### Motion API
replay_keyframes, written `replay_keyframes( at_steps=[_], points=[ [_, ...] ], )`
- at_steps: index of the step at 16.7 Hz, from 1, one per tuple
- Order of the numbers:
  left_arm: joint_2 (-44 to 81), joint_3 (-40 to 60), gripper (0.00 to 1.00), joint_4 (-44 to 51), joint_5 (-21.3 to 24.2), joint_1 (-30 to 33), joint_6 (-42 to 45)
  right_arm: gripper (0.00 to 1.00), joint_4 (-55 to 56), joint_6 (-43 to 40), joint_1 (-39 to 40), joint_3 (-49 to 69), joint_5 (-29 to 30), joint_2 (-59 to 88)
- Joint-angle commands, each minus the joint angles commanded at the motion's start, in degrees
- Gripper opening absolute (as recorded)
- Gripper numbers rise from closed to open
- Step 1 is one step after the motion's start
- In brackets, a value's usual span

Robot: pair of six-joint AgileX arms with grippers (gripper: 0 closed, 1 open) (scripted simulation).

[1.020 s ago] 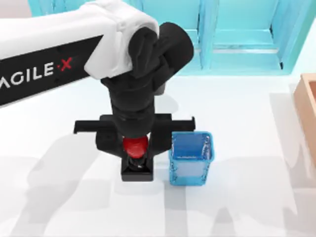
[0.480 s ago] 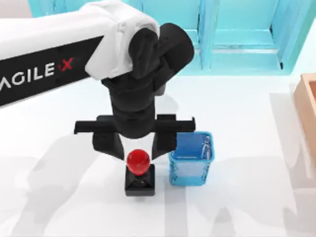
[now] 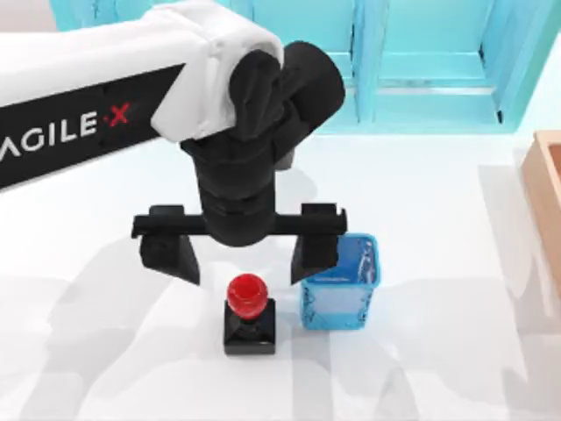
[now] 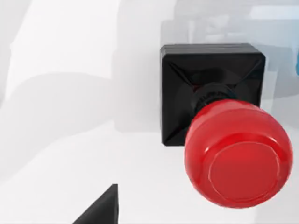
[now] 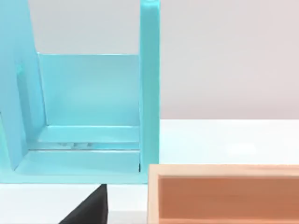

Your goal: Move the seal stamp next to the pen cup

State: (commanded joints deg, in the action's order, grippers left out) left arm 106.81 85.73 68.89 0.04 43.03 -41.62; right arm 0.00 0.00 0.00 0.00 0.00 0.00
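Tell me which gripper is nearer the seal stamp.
Left. The left gripper hangs open just above the seal stamp, its fingers apart on either side, beside the pen cup. The right gripper is off by the wooden box and blue shelf unit.

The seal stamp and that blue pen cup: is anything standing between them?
Nothing visible does. In the top view the seal stamp stands on the table just left of the pen cup, with bare tabletop between them. The left gripper hangs open above the stamp.
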Motion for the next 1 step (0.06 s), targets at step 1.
replay_keyframes(
  at_steps=[1],
  points=[
    [0.0, 0.0, 1.0, 0.0, 0.0, 0.0, 0.0, 1.0, 0.0, 0.0, 0.0, 0.0, 0.0, 0.0]
  ],
)
